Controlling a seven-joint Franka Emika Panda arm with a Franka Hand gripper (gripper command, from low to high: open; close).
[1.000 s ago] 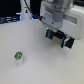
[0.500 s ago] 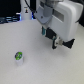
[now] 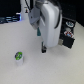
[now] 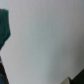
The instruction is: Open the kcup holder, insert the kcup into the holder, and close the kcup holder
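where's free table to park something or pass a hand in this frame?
Bare white table across the exterior view's left, between the kcup and the back-edge clutter. Also bare at front, right of the kcup, below the pincer. Crowded: the exterior view's right, where the arm overhangs the black kcup holder.

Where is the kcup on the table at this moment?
In the exterior view, the kcup stands on the white table at the view's lower left, apart from the end effector, which is to its right.
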